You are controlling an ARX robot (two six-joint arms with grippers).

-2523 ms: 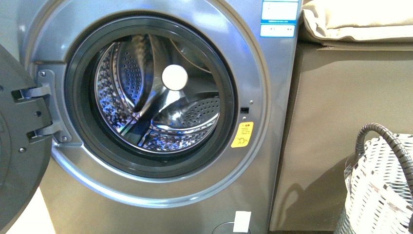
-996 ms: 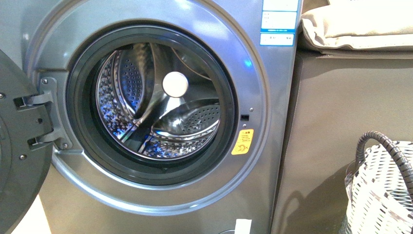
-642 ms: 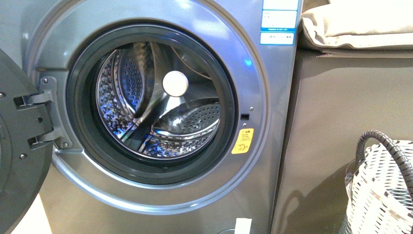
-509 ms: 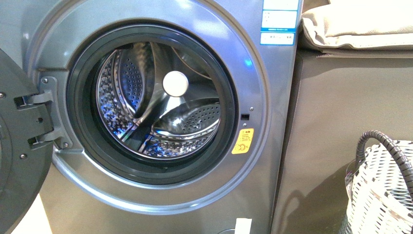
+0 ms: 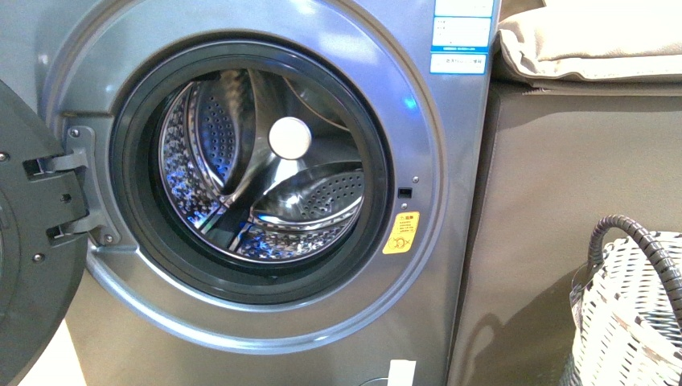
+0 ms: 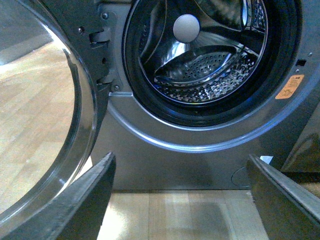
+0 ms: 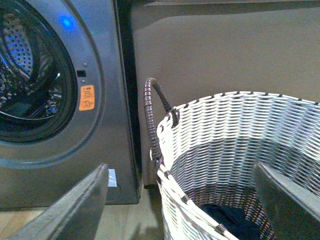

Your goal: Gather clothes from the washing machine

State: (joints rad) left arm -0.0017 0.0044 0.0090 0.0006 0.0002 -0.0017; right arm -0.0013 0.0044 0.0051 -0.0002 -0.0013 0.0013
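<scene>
The washing machine (image 5: 265, 185) has its round door (image 5: 32, 241) swung wide open at 9 o'clock. Its shiny drum (image 5: 257, 169) with little holes has nothing in it. A woven basket (image 7: 240, 165) with a dark handle (image 7: 152, 117) stands at the machine's 3 o'clock. The dark blue clothes (image 7: 227, 217) lie at the basket's bottom. The left gripper (image 6: 182, 192) has its jaws wide open facing the machine. The right gripper (image 7: 182, 197) has its jaws wide open over the basket.

Left gripper (image 6: 182, 200) and right gripper (image 7: 182, 200) spread wide (both empty).
</scene>
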